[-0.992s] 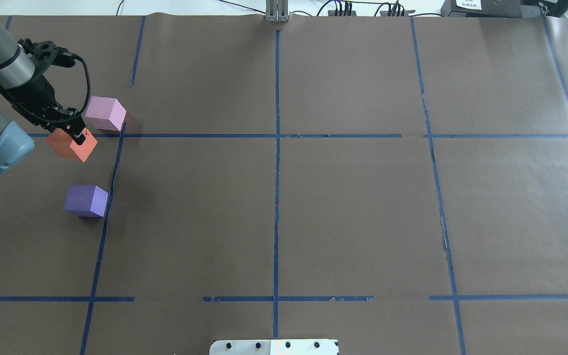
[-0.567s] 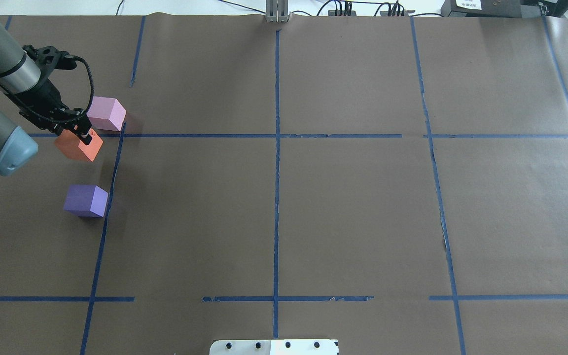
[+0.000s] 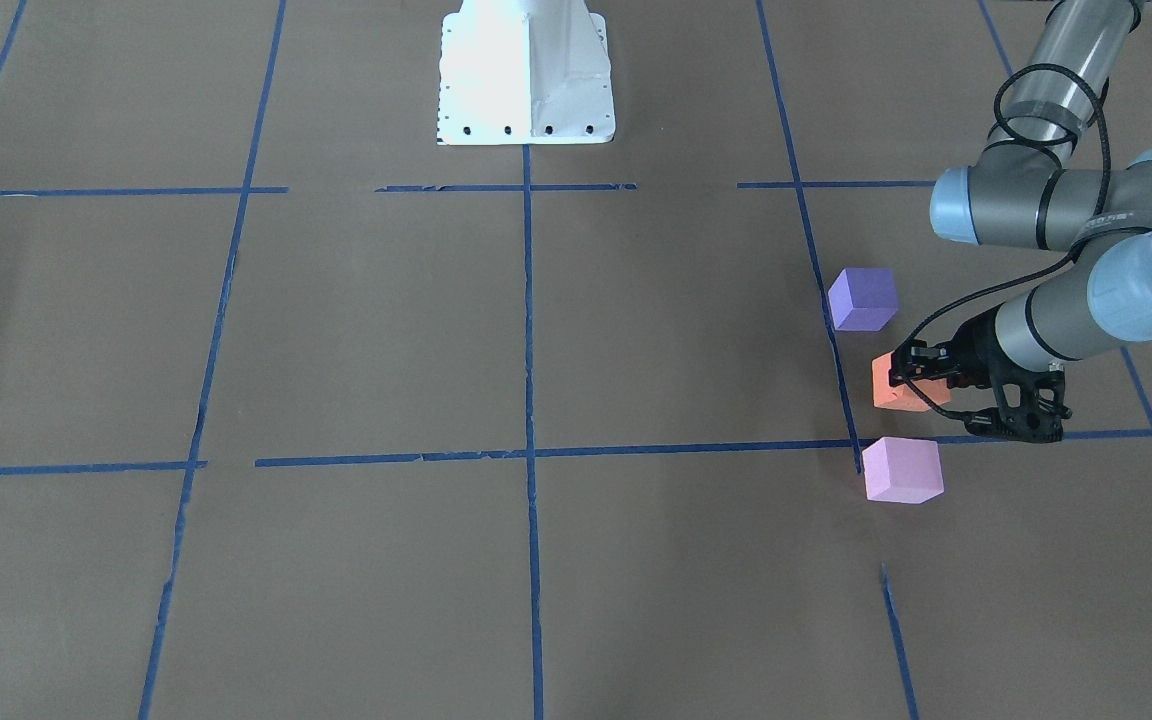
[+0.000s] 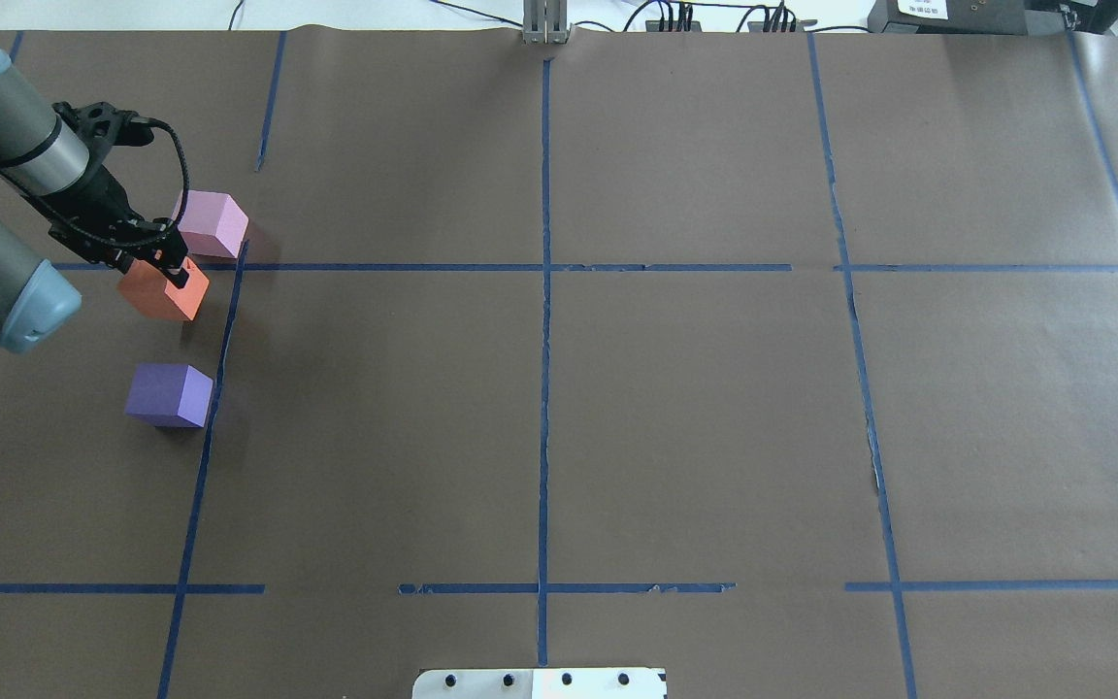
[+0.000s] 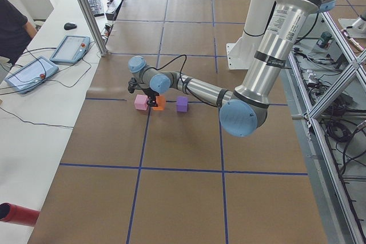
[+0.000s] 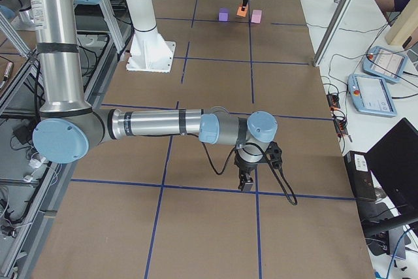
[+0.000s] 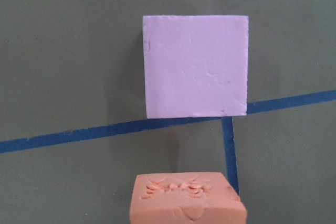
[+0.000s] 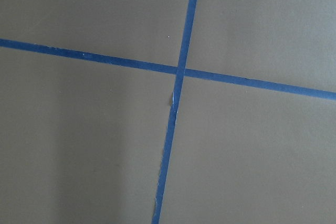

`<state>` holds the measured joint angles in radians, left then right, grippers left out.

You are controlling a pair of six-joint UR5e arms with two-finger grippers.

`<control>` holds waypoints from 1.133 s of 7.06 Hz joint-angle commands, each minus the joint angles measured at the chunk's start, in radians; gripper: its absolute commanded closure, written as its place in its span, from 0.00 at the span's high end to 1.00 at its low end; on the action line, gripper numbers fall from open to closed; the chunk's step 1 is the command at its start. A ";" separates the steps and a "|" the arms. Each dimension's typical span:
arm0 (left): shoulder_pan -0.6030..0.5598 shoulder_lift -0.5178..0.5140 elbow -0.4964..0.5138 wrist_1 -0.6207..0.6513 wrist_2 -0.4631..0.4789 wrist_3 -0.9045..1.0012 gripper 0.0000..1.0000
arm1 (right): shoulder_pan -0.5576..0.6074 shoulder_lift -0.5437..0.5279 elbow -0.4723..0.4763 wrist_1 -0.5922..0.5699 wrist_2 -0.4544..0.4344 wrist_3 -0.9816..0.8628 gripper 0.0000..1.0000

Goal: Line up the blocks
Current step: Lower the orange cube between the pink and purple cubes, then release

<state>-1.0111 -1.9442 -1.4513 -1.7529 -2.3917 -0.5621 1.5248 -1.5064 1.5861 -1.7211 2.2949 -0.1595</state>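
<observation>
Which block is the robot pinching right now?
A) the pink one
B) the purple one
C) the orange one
C: the left gripper has its fingers shut on the orange block, while the purple block and the pink block sit apart from it with nothing gripping them.

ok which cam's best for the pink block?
Left wrist-mounted: the pink block fills much of the frame, top face unobstructed. Front-facing shows it whole but small; overhead, its left edge is partly covered; side views, a tiny patch; right wrist, nothing.
</observation>
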 commanded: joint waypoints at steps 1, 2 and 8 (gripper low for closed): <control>0.022 0.001 0.003 -0.025 0.002 -0.047 0.14 | 0.000 0.000 0.000 0.000 0.000 0.000 1.00; 0.028 0.001 0.006 -0.037 0.005 -0.048 0.18 | 0.000 0.000 0.000 0.000 0.000 0.000 1.00; 0.037 0.002 0.026 -0.062 0.005 -0.062 0.39 | 0.000 0.000 0.000 0.000 0.000 0.000 1.00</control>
<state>-0.9764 -1.9421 -1.4285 -1.8139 -2.3869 -0.6242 1.5248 -1.5064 1.5861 -1.7211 2.2948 -0.1595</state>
